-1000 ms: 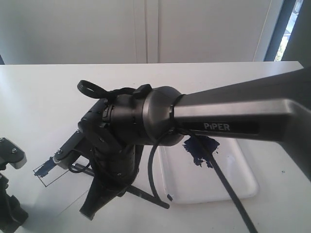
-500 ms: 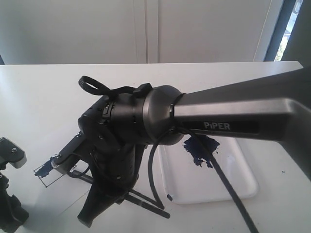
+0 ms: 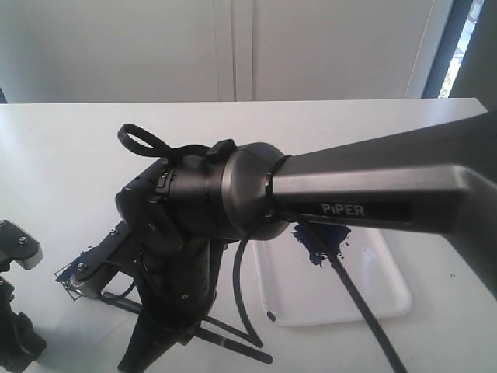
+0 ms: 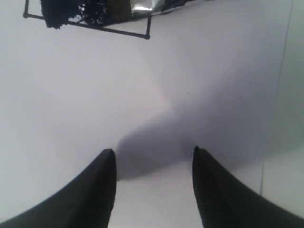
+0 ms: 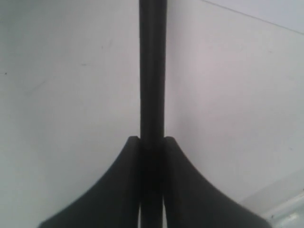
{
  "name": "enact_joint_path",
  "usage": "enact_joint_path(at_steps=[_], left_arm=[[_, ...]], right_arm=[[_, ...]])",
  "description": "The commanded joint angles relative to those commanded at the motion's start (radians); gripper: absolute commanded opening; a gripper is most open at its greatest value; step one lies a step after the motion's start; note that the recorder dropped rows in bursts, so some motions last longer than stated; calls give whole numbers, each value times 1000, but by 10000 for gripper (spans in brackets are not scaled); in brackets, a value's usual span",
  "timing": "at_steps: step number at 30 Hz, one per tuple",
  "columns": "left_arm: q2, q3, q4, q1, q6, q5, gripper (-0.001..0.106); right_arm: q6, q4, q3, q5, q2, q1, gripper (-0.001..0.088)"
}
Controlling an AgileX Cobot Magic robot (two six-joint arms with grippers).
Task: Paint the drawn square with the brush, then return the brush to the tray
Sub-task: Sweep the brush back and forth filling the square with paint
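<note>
The white tabletop [image 3: 70, 140] is carrying everything, and the right arm [image 3: 373, 186] is reaching across it, past the tray [image 3: 388, 307] with its dark paint blot [image 3: 314, 245]. The drawn square [image 3: 71, 276] is lying on paper at the left, partly smeared blue. The brush [image 3: 233, 346] is slanting down so its tip can work inside the outline. The right pincer [image 5: 152, 138] is clenching the black handle. Over the last second the wrist has shifted and the ferrule has slid toward the square's near edge. The left pincer [image 4: 153, 152] is hanging released, empty.
</note>
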State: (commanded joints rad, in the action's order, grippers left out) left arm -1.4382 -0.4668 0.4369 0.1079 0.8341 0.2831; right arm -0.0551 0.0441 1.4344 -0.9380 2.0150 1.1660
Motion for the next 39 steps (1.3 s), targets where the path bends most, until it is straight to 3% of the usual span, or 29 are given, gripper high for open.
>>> enact_joint_path(at_steps=[6,14,26,39], left_arm=[[0,0,2,0,0,0,536],[0,0,2,0,0,0,536],[0,0,3,0,0,-2,536],[0,0,3,0,0,-2,536]], right_arm=[[109,137,0,-10,0,0,0],[171,204,0,-19,0,0,0],[-22,-20,0,-24,0,2,0],[-85,-77,0,-46,0,2,0]])
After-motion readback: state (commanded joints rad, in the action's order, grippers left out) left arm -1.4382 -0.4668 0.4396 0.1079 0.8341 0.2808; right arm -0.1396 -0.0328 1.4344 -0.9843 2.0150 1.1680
